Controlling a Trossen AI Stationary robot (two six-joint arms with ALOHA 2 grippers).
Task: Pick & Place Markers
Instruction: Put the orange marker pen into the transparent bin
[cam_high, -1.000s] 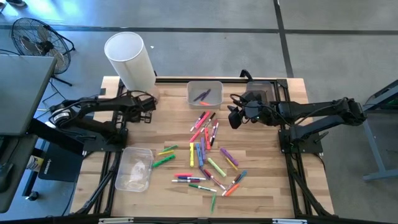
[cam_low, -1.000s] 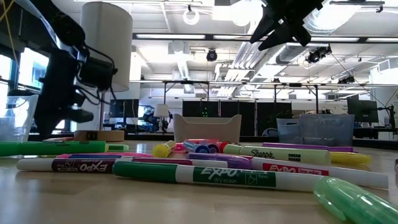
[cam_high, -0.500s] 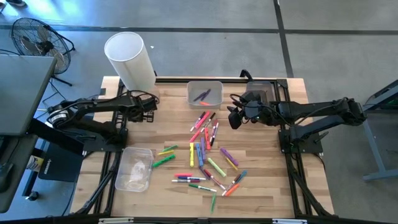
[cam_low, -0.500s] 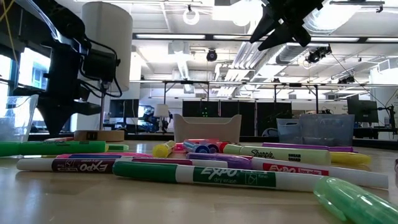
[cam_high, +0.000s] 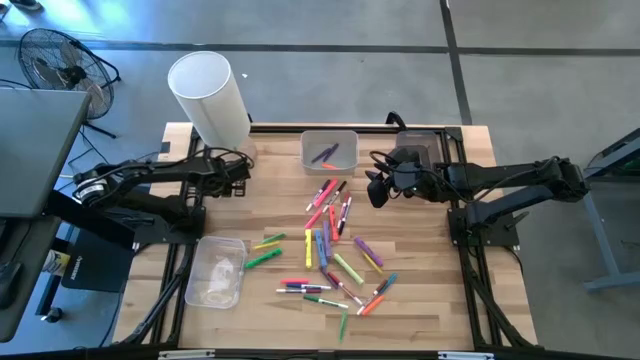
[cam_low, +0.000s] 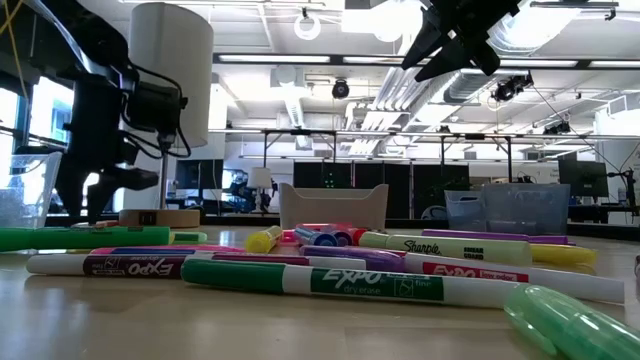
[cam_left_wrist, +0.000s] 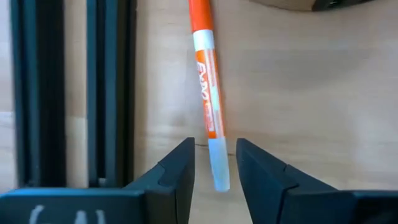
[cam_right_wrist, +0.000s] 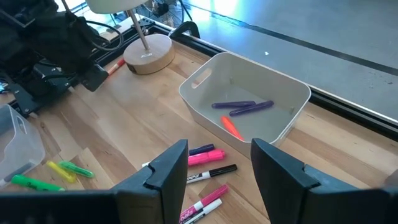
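Note:
An orange marker with a white barrel (cam_left_wrist: 208, 93) lies flat on the wooden table near the far-left corner. My left gripper (cam_left_wrist: 214, 165) (cam_high: 238, 183) is open, a finger on either side of the marker's white end with a thin gap to each. Many coloured markers (cam_high: 335, 250) lie scattered in the table's middle. A pale bin (cam_right_wrist: 292, 81) (cam_high: 305, 150) at the far edge holds two purple markers and an orange one. My right gripper (cam_right_wrist: 217, 171) (cam_high: 374, 192) hangs open above the table, right of the scatter, facing that bin.
A white lamp with a round wooden base (cam_right_wrist: 149, 53) (cam_high: 208, 95) stands at the far-left corner, close to my left gripper. A clear plastic bin (cam_high: 190, 275) sits near the table's left edge. Black frame rails (cam_left_wrist: 106, 87) run along the edge beside the orange marker.
My left gripper has opened by the lamp base. The right arm and the markers have kept still.

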